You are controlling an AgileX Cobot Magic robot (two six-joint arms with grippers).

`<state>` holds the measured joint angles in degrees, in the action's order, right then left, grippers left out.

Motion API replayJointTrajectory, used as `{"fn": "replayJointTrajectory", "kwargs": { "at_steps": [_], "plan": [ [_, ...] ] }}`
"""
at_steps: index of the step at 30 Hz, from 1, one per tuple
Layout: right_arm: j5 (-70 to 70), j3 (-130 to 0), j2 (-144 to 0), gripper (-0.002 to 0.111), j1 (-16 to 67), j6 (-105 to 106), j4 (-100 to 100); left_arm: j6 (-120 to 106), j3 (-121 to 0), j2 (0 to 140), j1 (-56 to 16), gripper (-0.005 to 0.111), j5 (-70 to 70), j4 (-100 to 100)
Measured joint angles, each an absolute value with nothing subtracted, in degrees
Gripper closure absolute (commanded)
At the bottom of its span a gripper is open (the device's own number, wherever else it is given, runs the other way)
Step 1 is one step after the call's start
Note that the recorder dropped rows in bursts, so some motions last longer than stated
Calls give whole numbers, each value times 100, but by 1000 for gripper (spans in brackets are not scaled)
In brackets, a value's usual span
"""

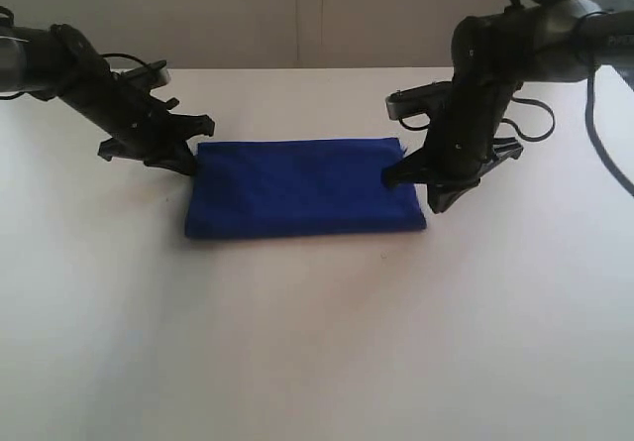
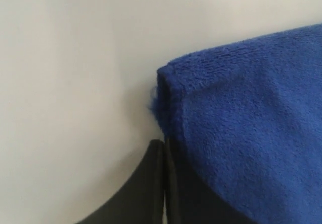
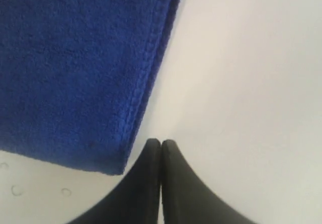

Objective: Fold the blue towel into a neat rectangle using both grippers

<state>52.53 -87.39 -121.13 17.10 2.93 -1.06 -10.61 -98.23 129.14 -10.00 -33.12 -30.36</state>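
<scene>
The blue towel (image 1: pixel 302 188) lies flat on the white table as a folded rectangle, long side running left to right. My left gripper (image 1: pixel 188 166) is low at the towel's left end. In the left wrist view this gripper (image 2: pixel 164 142) is shut, its tips against the edge of the blue towel (image 2: pixel 251 108) just below a corner, and the cloth overlaps one finger. My right gripper (image 1: pixel 434 201) is at the towel's right end. The right wrist view shows it (image 3: pixel 161 142) shut over bare table, a little apart from a corner of the blue towel (image 3: pixel 75 68).
The white table (image 1: pixel 317 342) stretches wide in front of the towel and to both sides. A pale wall (image 1: pixel 317 15) stands behind the table's far edge. Black cables (image 1: pixel 540 119) hang by the right arm.
</scene>
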Motion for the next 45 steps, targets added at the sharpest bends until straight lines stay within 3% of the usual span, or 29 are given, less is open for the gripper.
{"fn": "replayJointTrajectory", "kwargs": {
  "at_steps": [28, 45],
  "plan": [
    [5254, -8739, -12347, 108, 1707, 682, -815, -1483, -9823, 13003, -1000, 107, -2984, -3432],
    [5338, -8695, -10939, 108, 1165, 600, -887, -1154, -9823, 11433, -385, 107, -5107, -2315]
  ]
}}
